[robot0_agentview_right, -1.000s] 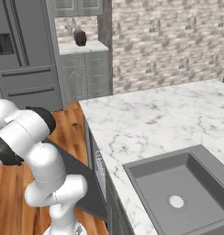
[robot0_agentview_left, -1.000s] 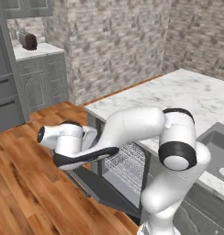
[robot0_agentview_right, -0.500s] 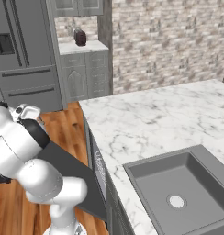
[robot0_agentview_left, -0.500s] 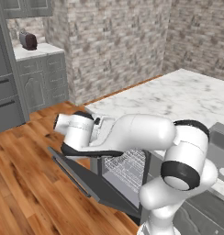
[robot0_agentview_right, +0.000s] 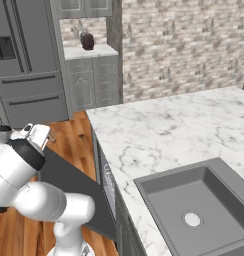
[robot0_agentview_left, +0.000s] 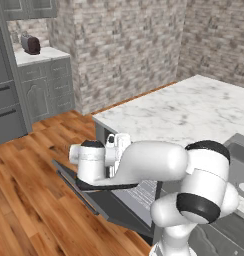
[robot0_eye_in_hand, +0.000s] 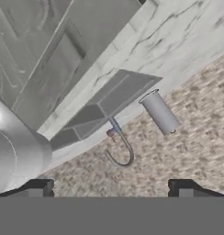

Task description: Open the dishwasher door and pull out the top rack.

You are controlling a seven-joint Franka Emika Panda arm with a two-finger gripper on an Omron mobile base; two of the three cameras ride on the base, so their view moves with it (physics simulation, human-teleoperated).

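The dishwasher door (robot0_agentview_left: 101, 202) is a dark-grey panel hanging open and sloping down over the wood floor; it is also seen from the other side (robot0_agentview_right: 74, 182). Behind my forearm, a strip of the top rack (robot0_agentview_left: 144, 192) shows as pale wire grid inside the cavity under the counter. My gripper (robot0_agentview_left: 114, 142) sits above the door's outer part, close to the island's corner, and appears at the far left of the right base view (robot0_agentview_right: 36, 134). In the hand view the gripper (robot0_eye_in_hand: 111, 189) is open, its fingertips (robot0_eye_in_hand: 40, 187) far apart with nothing between them.
The marble island counter (robot0_agentview_left: 184, 110) runs above the dishwasher, with a grey sink (robot0_agentview_right: 194, 200). A curved faucet (robot0_eye_in_hand: 120, 147) and a grey cylinder (robot0_eye_in_hand: 159, 112) show in the rolled hand view. A fridge (robot0_agentview_right: 24, 60) and cabinets with a dark appliance (robot0_agentview_left: 30, 44) stand behind.
My hand has swung right, from over the floor toward the island's corner above the door. The door has kept its lowered slope and the jaws have stayed wide.
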